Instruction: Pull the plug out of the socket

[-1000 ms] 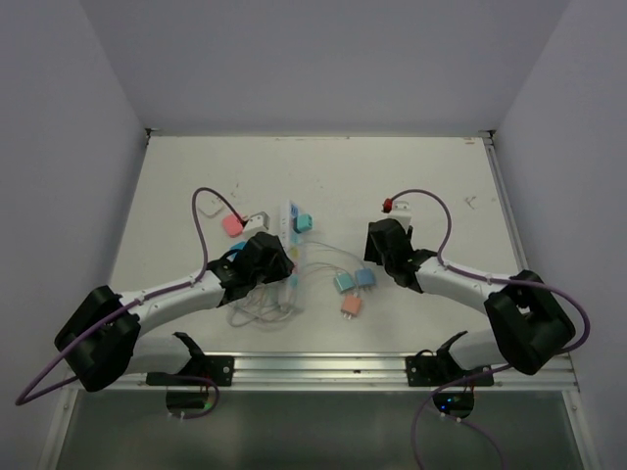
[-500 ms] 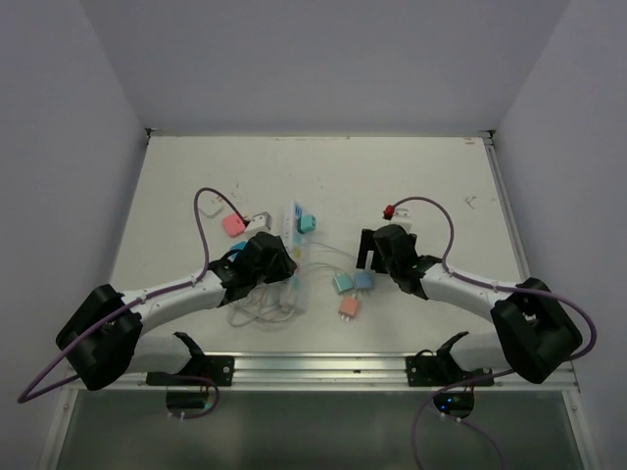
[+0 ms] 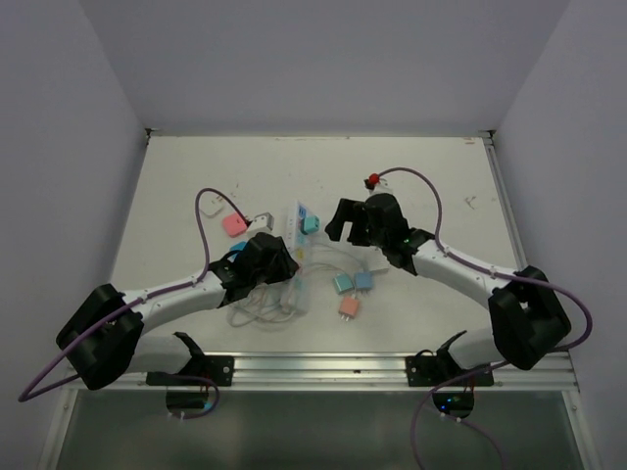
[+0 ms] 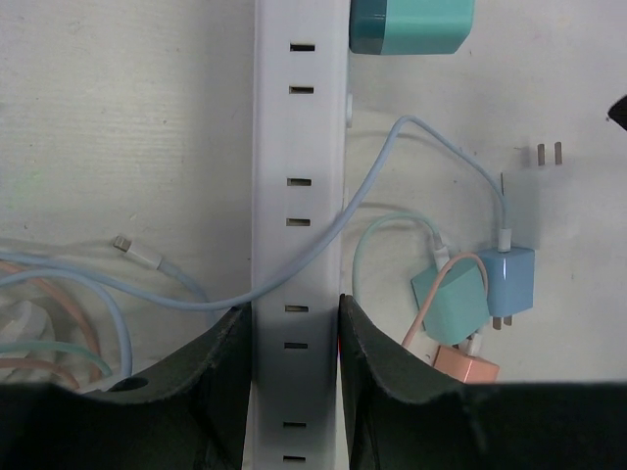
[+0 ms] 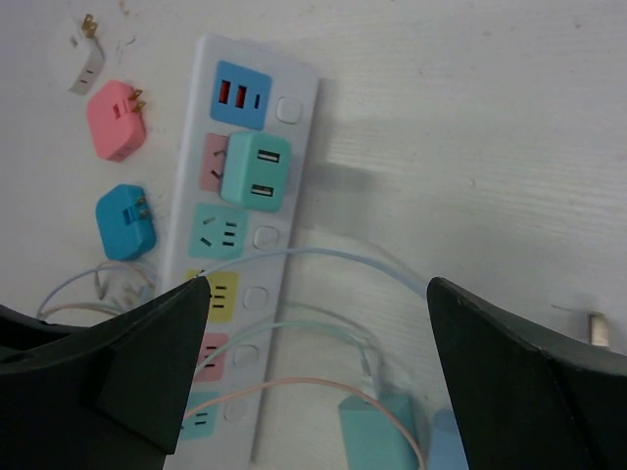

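Observation:
The socket is a long white power strip (image 3: 294, 245) with pastel outlet faces, lying lengthwise in mid-table. A teal plug cube (image 3: 309, 223) sits in it near its far end. My left gripper (image 3: 277, 262) is shut on the strip's near half; in the left wrist view the fingers (image 4: 230, 362) press both sides of the white strip (image 4: 299, 196), with the teal plug (image 4: 411, 24) at the top. My right gripper (image 3: 341, 227) is open and empty, just right of the plug. In the right wrist view the plug (image 5: 255, 171) sits on the strip (image 5: 284, 147), ahead of the open gripper (image 5: 318, 284).
Loose cubes lie left of the strip: pink (image 5: 116, 119), white (image 5: 83, 54), blue (image 5: 125, 220). Right of it lie teal (image 3: 342, 282), blue (image 3: 364, 280) and salmon (image 3: 351, 305) cubes with thin cables that cross the strip. Cable coils (image 3: 257, 311) lie near the left gripper.
My right arm has swung left and farther out, from right of the loose cubes to beside the teal plug. The left gripper has stayed on the strip.

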{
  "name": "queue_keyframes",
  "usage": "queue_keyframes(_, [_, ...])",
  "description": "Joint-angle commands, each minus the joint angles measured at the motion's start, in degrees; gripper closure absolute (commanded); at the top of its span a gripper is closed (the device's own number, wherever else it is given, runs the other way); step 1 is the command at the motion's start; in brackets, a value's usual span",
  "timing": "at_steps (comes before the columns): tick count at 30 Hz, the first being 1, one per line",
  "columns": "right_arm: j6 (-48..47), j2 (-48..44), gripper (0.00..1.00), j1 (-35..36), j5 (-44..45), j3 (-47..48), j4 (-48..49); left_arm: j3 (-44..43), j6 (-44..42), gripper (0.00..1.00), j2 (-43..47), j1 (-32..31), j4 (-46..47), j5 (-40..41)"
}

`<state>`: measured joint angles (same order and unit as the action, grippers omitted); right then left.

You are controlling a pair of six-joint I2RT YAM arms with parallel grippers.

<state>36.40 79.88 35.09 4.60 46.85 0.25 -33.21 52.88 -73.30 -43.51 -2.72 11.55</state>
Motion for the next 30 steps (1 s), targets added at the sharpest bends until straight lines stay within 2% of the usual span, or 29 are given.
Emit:
queue_keyframes(1, [3.6, 4.8, 0.03, -0.1, -6.6, 4.5, 4.8, 1.2, -2.1, 1.0, -1.2, 0.1, -1.0, -1.9])
queue_keyframes(10, [11.1, 19.0, 0.1, -0.1, -11.8, 12.1, 12.5, 1.0, -2.6, 1.0, -1.8, 0.1, -0.3, -2.4])
queue_keyframes(14, [12.6, 24.4, 0.19, -0.2, -14.3, 15.3, 13.1, 1.2, -2.7, 1.0, -1.9, 0.1, 0.0, -2.8])
queue_keyframes(19, [14.5, 27.7, 0.47, -0.6, -16.6, 14.9, 16.1, 1.3, -2.5, 1.0, -1.4, 0.1, -0.7, -2.1])
queue_keyframes(20, [15.0, 27.7, 0.58, -0.8, -16.9, 14.6, 17.4, 1.4, -2.5, 1.0, -1.2, 0.1, -0.9, -2.0])
queue_keyframes(21, [15.4, 27.7, 0.63, -1.1, -17.6, 13.7, 17.9, 1.5, -2.3, 1.0, -1.2, 0.1, -1.1, -1.6])
queue_keyframes(22, [15.5, 27.5, 0.75, -1.5, -17.9, 13.3, 18.3, 1.6, -1.5, 1.0, -1.3, 0.1, -1.6, -1.2])
queue_keyframes(24, [16.1, 27.3, 0.86, -2.1, -18.6, 12.0, 19.5, 1.6, -0.7, 1.0, -1.8, 0.1, -3.1, -0.4])
queue_keyframes(25, [16.2, 26.8, 0.96, -2.8, -19.3, 11.5, 20.0, 1.7, 0.1, 1.0, -1.9, 0.1, -3.4, 0.0])
queue_keyframes(26, [16.5, 26.6, 1.0, -3.2, -19.5, 11.1, 20.7, 1.7, 0.7, 1.0, -2.0, 0.1, -4.3, 0.4])
queue_keyframes(30, [16.7, 24.8, 1.0, -4.5, -20.2, 8.4, 21.7, 1.8, 4.6, 1.0, -2.1, 0.2, -8.3, 3.9])
